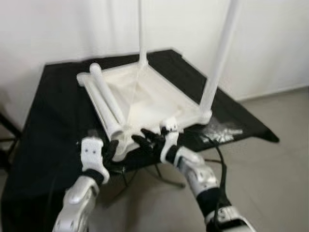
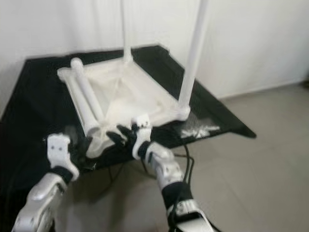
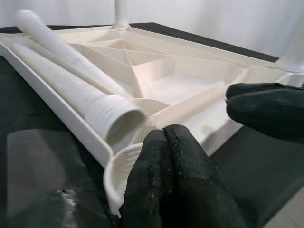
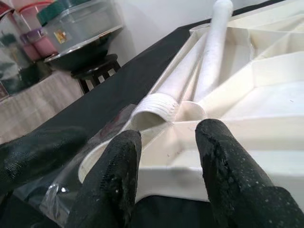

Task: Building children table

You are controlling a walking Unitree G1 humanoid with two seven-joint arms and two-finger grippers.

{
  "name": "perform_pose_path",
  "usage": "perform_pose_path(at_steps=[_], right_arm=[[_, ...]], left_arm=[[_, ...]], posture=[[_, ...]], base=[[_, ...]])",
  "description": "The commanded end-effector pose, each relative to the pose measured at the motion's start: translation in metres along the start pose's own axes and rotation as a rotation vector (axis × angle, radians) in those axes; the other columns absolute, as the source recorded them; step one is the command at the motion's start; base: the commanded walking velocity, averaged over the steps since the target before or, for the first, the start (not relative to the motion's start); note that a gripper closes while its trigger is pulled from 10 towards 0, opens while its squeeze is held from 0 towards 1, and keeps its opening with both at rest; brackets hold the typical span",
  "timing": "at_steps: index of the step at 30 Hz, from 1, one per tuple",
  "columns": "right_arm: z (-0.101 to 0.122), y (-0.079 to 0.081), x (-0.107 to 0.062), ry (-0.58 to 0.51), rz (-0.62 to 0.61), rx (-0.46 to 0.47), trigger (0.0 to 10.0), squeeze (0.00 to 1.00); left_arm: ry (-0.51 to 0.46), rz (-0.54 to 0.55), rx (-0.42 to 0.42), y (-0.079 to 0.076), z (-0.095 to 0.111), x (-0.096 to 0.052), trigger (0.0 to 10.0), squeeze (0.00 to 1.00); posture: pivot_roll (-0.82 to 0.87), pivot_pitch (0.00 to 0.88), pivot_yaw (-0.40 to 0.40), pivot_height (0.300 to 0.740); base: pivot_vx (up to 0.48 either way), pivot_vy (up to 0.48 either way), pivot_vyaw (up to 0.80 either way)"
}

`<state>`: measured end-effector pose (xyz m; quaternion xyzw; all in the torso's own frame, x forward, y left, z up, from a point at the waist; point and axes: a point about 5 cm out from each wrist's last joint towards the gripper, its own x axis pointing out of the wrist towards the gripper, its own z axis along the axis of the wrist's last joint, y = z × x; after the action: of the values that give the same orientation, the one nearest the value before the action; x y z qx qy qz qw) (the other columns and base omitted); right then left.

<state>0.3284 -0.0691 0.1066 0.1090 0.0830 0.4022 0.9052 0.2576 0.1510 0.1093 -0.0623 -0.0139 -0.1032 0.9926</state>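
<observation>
Reaching with left gripper (image 1: 110, 150) and right gripper (image 1: 147, 140) to the near corner of the upturned frame (image 1: 145, 92), lying on the black tabletop (image 1: 53, 111). Seeing two legs (image 1: 219, 53) standing upright at the far and right corners, and two loose legs (image 1: 104, 96) lying inside the frame along its left side.

Looking along the left wrist: keeping jaws pressed together, gripping nothing, right at the empty corner socket (image 3: 118, 166), with a loose leg's threaded end (image 3: 111, 116) just beyond.

Looking along the right wrist: holding jaws apart and empty over the near rim, close to that same threaded end (image 4: 156, 107).

Judging the step: fitting the third leg, not yet picked up. Calling next for closing on a loose leg, lifting it, standing it in the socket and twisting.
</observation>
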Motion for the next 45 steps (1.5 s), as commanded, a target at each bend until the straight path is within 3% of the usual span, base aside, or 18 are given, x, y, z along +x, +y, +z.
perform_pose_path(at_steps=[1,3,5,6,13,14,16,17,19,20,23,24,31,39,41,42,43,45], right_arm=[[0.004,0.000,-0.001,-0.030,0.006,0.000,10.0,0.00],[0.004,0.000,-0.001,-0.030,0.006,0.000,10.0,0.00],[0.005,-0.005,-0.002,-0.046,-0.034,0.037,10.0,0.00],[0.005,-0.005,-0.002,-0.046,-0.034,0.037,10.0,0.00],[0.007,-0.017,-0.003,-0.066,-0.150,0.101,10.0,0.00],[0.007,-0.021,-0.004,-0.073,-0.191,0.116,10.0,0.00],[0.008,-0.023,-0.004,-0.077,-0.216,0.123,10.0,0.00],[0.008,-0.026,-0.004,-0.071,-0.245,0.118,10.0,0.00],[0.008,-0.026,-0.004,-0.071,-0.245,0.118,10.0,0.00],[0.009,-0.035,-0.007,-0.055,-0.352,0.055,10.0,0.00],[0.010,-0.038,-0.008,-0.050,-0.390,0.030,10.0,0.00],[0.009,-0.040,-0.008,-0.037,-0.411,0.015,10.0,0.00],[0.008,-0.038,-0.007,-0.024,-0.411,-0.001,10.0,0.00],[0.008,-0.038,-0.007,-0.024,-0.411,-0.001,10.0,0.00],[0.007,-0.039,-0.007,-0.018,-0.410,-0.001,10.0,0.00],[0.007,-0.039,-0.007,-0.018,-0.410,-0.001,10.0,0.00],[0.006,-0.039,-0.007,-0.013,-0.408,-0.002,10.0,0.00],[0.006,-0.039,-0.007,-0.013,-0.408,-0.002,10.0,0.00]], left_arm=[[-0.028,0.016,0.007,0.005,0.003,-0.002,10.0,0.00],[-0.028,0.016,0.007,0.005,0.003,-0.002,10.0,0.00],[-0.066,-0.028,0.158,0.006,0.015,0.000,10.0,0.00],[-0.066,-0.028,0.158,0.006,0.015,0.000,10.0,0.00],[-0.064,-0.203,0.413,-0.010,0.026,0.006,10.0,0.00],[-0.052,-0.239,0.504,-0.013,0.027,0.010,10.0,0.00],[-0.045,-0.255,0.560,-0.015,0.028,0.012,10.0,0.00],[-0.024,-0.259,0.669,-0.013,0.025,0.016,10.0,0.00],[-0.024,-0.259,0.669,-0.013,0.025,0.016,10.0,0.00],[0.018,-0.316,0.782,-0.011,0.021,0.027,10.0,0.33],[0.033,-0.341,0.808,-0.011,0.020,0.031,10.0,0.33],[0.058,-0.378,0.829,-0.011,0.020,0.037,10.0,1.00],[0.127,-0.457,0.972,-0.007,0.024,0.062,10.0,1.00],[0.127,-0.457,0.972,-0.007,0.024,0.062,10.0,1.00],[0.204,-0.419,1.119,0.001,0.024,0.082,10.0,1.00],[0.204,-0.419,1.119,0.001,0.024,0.082,10.0,1.00],[0.245,-0.388,1.183,0.005,0.023,0.090,10.0,1.00],[0.245,-0.388,1.183,0.005,0.023,0.090,10.0,1.00]], posture=[[-0.04,0.000,0.039,0.740],[-0.04,0.000,0.039,0.740],[-0.04,0.000,0.035,0.740],[-0.04,0.000,0.035,0.740],[-0.04,0.000,0.039,0.740],[-0.04,0.000,0.044,0.740],[-0.04,0.000,0.044,0.740],[-0.04,0.000,0.045,0.740],[-0.04,0.000,0.045,0.740],[-0.04,0.000,0.042,0.740],[-0.04,0.000,0.042,0.740],[-0.04,0.000,0.040,0.740],[-0.05,0.000,0.040,0.740],[-0.05,0.000,0.040,0.740],[-0.07,0.000,0.049,0.740],[-0.07,0.000,0.049,0.740],[-0.07,0.000,0.049,0.740],[-0.07,0.000,0.049,0.740]], base=[[0.000,0.000,0.00],[0.000,0.000,0.00],[0.000,0.000,0.00],[0.000,0.000,0.00],[0.000,0.000,0.00],[0.000,0.000,0.00],[0.000,0.000,0.00],[0.000,0.000,0.00],[0.000,0.000,0.00],[0.000,0.000,0.00],[0.000,0.000,0.00],[0.000,0.000,0.00],[0.000,0.000,0.00],[0.000,0.000,0.00],[0.000,0.000,0.00],[0.000,0.000,0.00],[0.000,0.000,0.00],[0.000,0.000,0.00]])
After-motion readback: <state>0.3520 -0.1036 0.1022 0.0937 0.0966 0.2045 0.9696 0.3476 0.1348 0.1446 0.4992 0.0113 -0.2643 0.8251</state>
